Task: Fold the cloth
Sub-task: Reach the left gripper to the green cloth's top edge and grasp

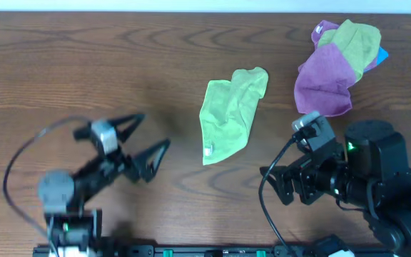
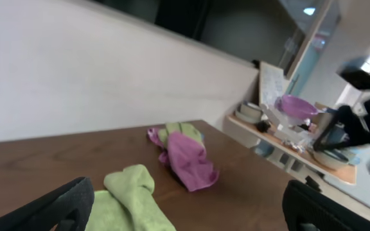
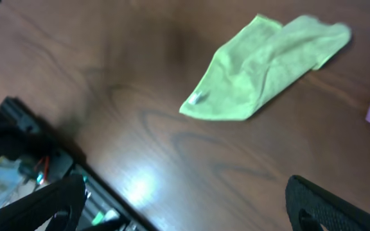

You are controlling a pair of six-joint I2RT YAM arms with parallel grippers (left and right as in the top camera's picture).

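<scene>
The lime yellow-green cloth (image 1: 230, 114) lies crumpled in a loose strip at the table's middle, its white tag (image 1: 209, 150) at the near end. My left gripper (image 1: 157, 129) hovers to the cloth's left, open, its fingers pointing toward the cloth with nothing between them. In the left wrist view the cloth (image 2: 133, 196) sits low between the spread fingers (image 2: 60, 205). My right gripper (image 1: 278, 151) is to the lower right of the cloth, open and empty. The right wrist view shows the cloth (image 3: 262, 70) well ahead, apart from the fingers (image 3: 329, 205).
A purple cloth bunched with a duller green one (image 1: 337, 68) lies at the back right, close to the lime cloth's far end; the same pile (image 2: 185, 157) shows in the left wrist view. The table's front edge (image 3: 76, 160) runs near the right gripper.
</scene>
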